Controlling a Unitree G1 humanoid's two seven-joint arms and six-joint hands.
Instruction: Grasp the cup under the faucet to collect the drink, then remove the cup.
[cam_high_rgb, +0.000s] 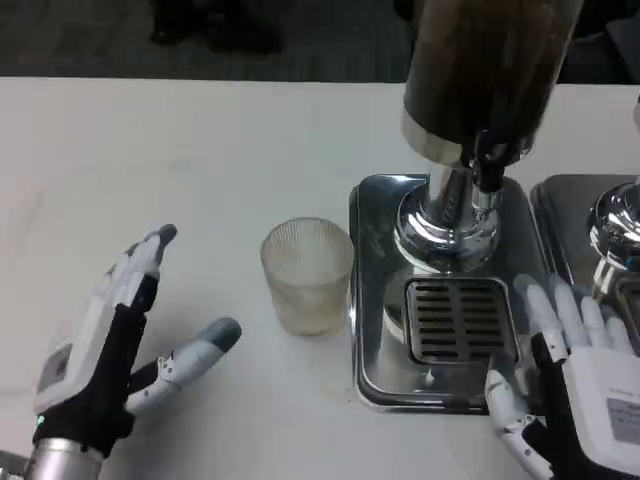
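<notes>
A ribbed clear cup (307, 273) stands upright on the white table, just left of the chrome drip tray (372, 300). The dispenser's dark tank (487, 70) rises over the tray, and its black faucet (487, 160) hangs above the slotted grate (458, 320). My left hand (105, 350) is raised on its edge to the left of the cup, fingers apart and thumb pointing toward it, holding nothing. My right hand (578, 385) hovers flat by the tray's right front corner, fingers spread and nothing in it.
A second chrome dispenser base (610, 240) stands at the right edge. Bare white table stretches to the left and behind the cup. A dark floor lies beyond the table's far edge.
</notes>
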